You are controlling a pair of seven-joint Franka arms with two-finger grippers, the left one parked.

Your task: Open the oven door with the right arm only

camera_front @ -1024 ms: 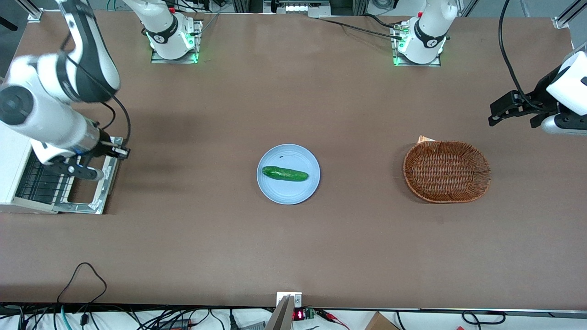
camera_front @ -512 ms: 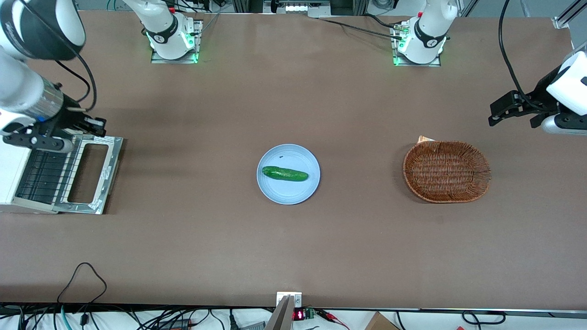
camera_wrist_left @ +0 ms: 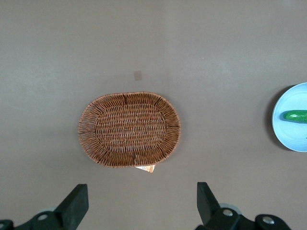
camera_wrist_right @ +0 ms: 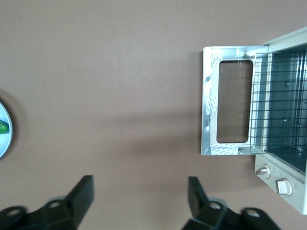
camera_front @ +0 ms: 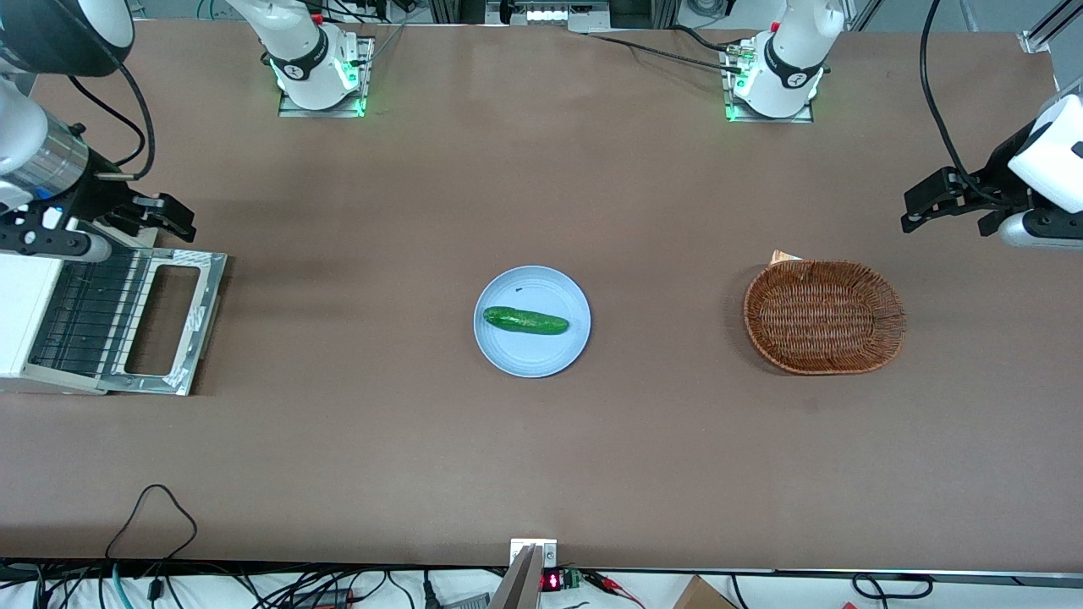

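Brown table (camera_front: pixel 541 440), oven door (camera_front: pixel 173 321) flat open, claw (camera_front: pixel 165 218) lifted away, spread.

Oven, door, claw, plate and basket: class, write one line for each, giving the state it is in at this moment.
oven: open, wire rack showing inside.
oven door: folded down flat, shiny inner face up.
claw: open, holding nothing, clear of the door and farther from the front camera than it.
blue plate: holds one cucumber.
wicker basket: empty.

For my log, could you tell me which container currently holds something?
The round light-blue plate holds a green cucumber; the oval wicker basket is empty.
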